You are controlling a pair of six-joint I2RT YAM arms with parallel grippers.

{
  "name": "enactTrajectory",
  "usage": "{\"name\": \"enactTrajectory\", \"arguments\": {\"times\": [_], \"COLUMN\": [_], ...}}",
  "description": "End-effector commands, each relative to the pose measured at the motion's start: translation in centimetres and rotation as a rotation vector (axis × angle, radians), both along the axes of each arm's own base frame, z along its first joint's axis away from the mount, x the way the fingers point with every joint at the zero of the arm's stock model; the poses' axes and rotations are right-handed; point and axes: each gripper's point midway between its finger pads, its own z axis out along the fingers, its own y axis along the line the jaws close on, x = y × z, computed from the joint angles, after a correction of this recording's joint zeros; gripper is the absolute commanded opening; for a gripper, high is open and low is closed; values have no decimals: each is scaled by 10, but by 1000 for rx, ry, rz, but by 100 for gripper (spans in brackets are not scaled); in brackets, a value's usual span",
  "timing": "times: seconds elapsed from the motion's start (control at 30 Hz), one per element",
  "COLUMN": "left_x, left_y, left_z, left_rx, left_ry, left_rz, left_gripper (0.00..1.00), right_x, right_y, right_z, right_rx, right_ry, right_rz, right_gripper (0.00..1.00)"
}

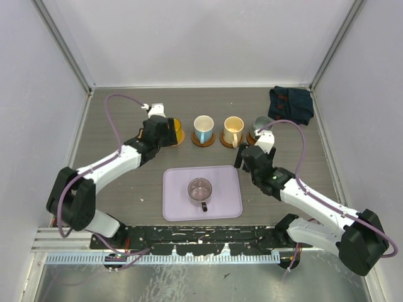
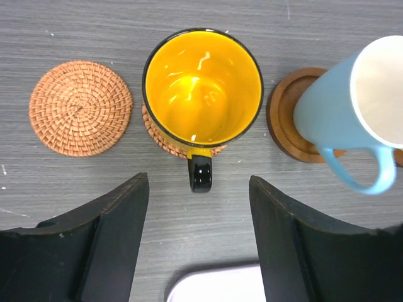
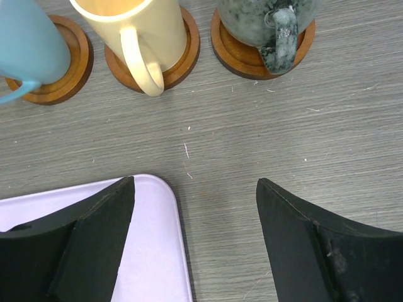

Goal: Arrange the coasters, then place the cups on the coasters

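Left gripper (image 2: 198, 181): jaws apart, nothing held
Orange-yellow cup (image 2: 201, 88): seated on woven coaster (image 2: 167, 148), handle between fingers
Withdrawal: straight back, sparing handle

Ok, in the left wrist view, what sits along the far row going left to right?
Bare woven coaster → yellow cup on a second woven coaster → blue cup on a dark wooden coaster.

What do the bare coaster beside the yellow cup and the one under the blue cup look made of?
The bare coaster looks like woven rattan or straw: matte tan strands coiled in a spiral. The dark coaster under the blue cup is probably wood: smooth brown, with a raised rim.
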Motion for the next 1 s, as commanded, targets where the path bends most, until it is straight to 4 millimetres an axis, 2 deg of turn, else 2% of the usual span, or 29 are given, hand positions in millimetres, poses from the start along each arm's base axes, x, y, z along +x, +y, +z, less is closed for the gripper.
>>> {"name": "enactTrajectory", "arguments": {"times": [0.0, 0.1, 0.23, 0.33, 0.53, 0.77, 0.97], "left_x": [-18, -41, -77, -107, -165, -210, -241], "left_y": [0, -1, -10, -25, -45, -58, -79], "left_z": [35, 46, 53, 49, 33, 26, 16], "left_rx": [-49, -56, -57, -49, -26, -75, -59], "left_ry": [-79, -98, -102, -80, -3, 35, 56], "left_rz": [-28, -66, -148, -243, -381, -465, -557], "left_gripper": [67, 67, 65, 65, 68, 71, 76], "right_x": [10, 8, -2, -14, -37, -57, -70], "right_y": [4, 6, 5, 4, 8, 24, 33], "right_z": [18, 14, -4, -15, -19, -23, -43], "right_rx": [36, 29, -3, -17, 26, 71, 112], "right_ry": [-57, -38, 29, 80, 122, 162, 221], "right_rz": [-13, 2, 35, 68, 152, 269, 312], "right_gripper": [82, 80, 67, 58, 48, 44, 44]}}
